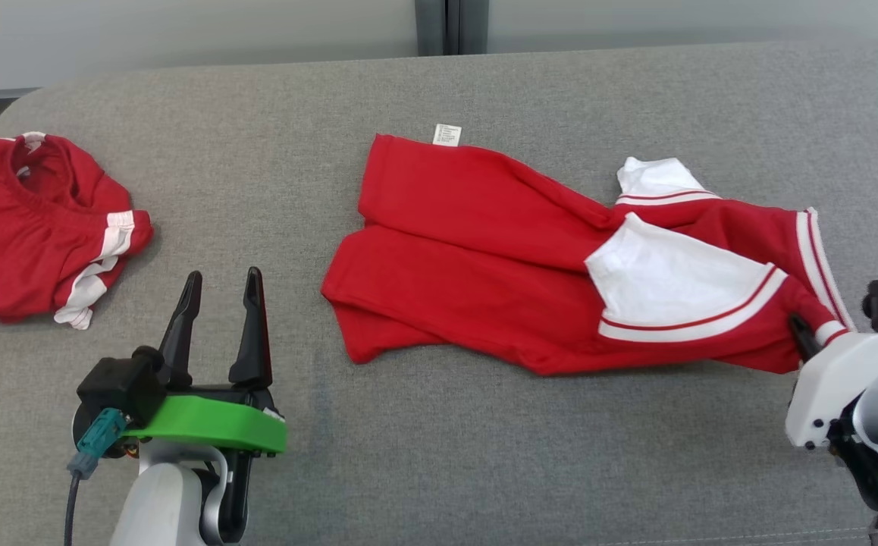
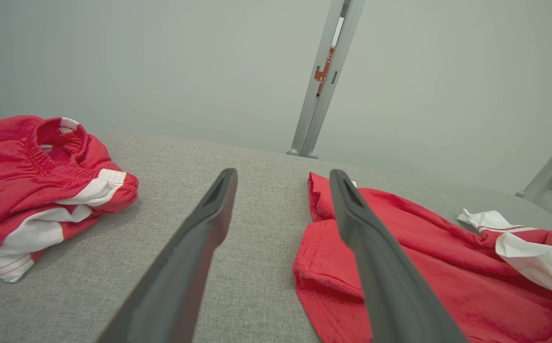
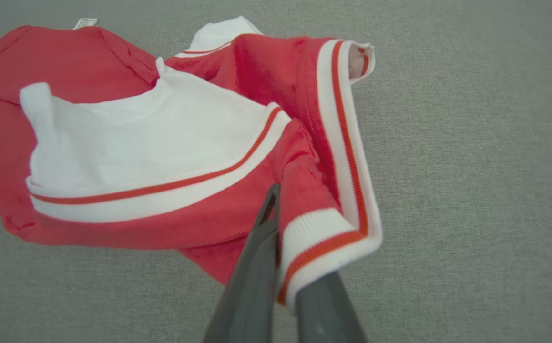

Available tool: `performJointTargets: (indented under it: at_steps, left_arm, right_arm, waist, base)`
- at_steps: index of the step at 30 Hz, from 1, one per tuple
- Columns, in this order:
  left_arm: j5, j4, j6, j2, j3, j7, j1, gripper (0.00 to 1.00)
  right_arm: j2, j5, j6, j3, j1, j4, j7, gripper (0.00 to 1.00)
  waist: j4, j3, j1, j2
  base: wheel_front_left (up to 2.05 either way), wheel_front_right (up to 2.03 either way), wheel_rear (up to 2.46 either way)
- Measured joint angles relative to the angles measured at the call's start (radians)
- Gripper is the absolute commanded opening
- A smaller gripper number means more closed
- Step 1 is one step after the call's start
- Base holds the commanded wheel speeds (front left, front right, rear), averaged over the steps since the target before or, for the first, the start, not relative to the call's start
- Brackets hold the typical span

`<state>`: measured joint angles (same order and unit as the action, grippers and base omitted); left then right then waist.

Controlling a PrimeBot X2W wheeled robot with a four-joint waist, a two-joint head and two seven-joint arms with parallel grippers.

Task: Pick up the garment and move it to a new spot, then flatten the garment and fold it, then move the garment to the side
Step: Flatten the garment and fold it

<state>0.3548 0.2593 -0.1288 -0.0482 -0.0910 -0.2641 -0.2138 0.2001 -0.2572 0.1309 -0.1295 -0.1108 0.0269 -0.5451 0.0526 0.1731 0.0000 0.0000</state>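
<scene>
At the cuff [image 3: 326, 238] of the garment [image 1: 484, 258], right hand [image 3: 277, 209] is clamped; left hand [image 1: 224, 279] apart. A brief hold seems underway; next calls for letting it go.

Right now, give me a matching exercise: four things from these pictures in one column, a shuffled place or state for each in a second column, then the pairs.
1. left pincer
2. right pincer
3. shorts
4. label

A. bunched at the left of the grey surface
B. shut on the striped edge of the shirt
C. open, holding nothing
D. at the shirt's far edge

Pairs: 1-C, 2-B, 3-A, 4-D
</scene>
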Motion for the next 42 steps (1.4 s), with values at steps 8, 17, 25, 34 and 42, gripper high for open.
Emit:
performJointTargets:
  at_steps: [8,17,25,34,42]
  left_arm:
    - [0.003,0.007,0.0,0.0,-0.014,0.0,0.008,1.0]
    - [0.004,0.008,0.0,0.0,-0.011,0.0,0.021,1.0]
    - [0.004,0.006,0.0,0.0,-0.004,0.0,0.025,1.0]
    - [0.004,-0.011,0.0,0.0,-0.011,0.0,-0.001,1.0]
    - [0.006,-0.015,0.0,0.0,-0.023,0.0,-0.034,1.0]
  right_arm:
    - [-0.037,0.187,0.0,-0.148,-0.018,-0.114,0.016,1.0]
    - [-0.092,0.208,0.0,-0.275,-0.025,-0.064,-0.032,1.0]
    - [-0.079,0.18,0.0,-0.263,-0.104,-0.012,-0.084,1.0]
    - [0.012,0.181,0.0,-0.103,-0.327,-0.234,-0.116,1.0]
    - [0.11,0.179,0.0,0.04,-0.477,-0.465,-0.188,1.0]
  waist:
    - [0.004,-0.013,0.0,0.0]
    - [0.029,-0.026,0.0,0.0]
    - [0.032,-0.018,0.0,0.0]
    - [0.032,0.028,0.0,0.0]
    - [0.052,0.09,0.0,0.0]
  base:
    - [0.0,0.0,0.0]
    - [0.0,0.0,0.0]
    - [0.0,0.0,0.0]
    - [0.0,0.0,0.0]
    - [0.0,0.0,0.0]
